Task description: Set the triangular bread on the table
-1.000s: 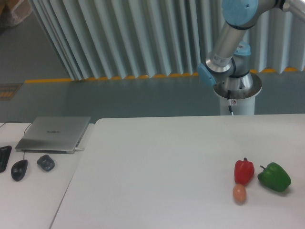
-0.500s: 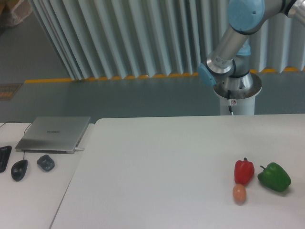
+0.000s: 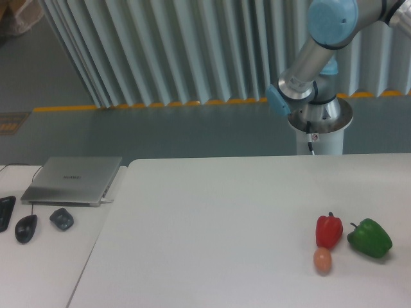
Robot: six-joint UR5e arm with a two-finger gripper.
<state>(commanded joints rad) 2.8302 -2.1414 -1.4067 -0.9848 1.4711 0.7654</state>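
Note:
The triangular bread is out of view. The large white table [image 3: 212, 212] fills the lower part of the camera view. Only the arm's base and lower links [image 3: 311, 61] show at the upper right, behind the table's far edge. The gripper is out of the frame, so its state does not show.
A red pepper [image 3: 329, 230], a green pepper [image 3: 369, 237] and a small orange-pink egg-shaped thing [image 3: 322, 260] lie at the table's right front. A separate desk at the left bears a closed laptop [image 3: 72, 179], a mouse [image 3: 26, 228] and a small dark object [image 3: 61, 219].
The arm's upper link has swung a little to the right. The objects on the table have not moved.

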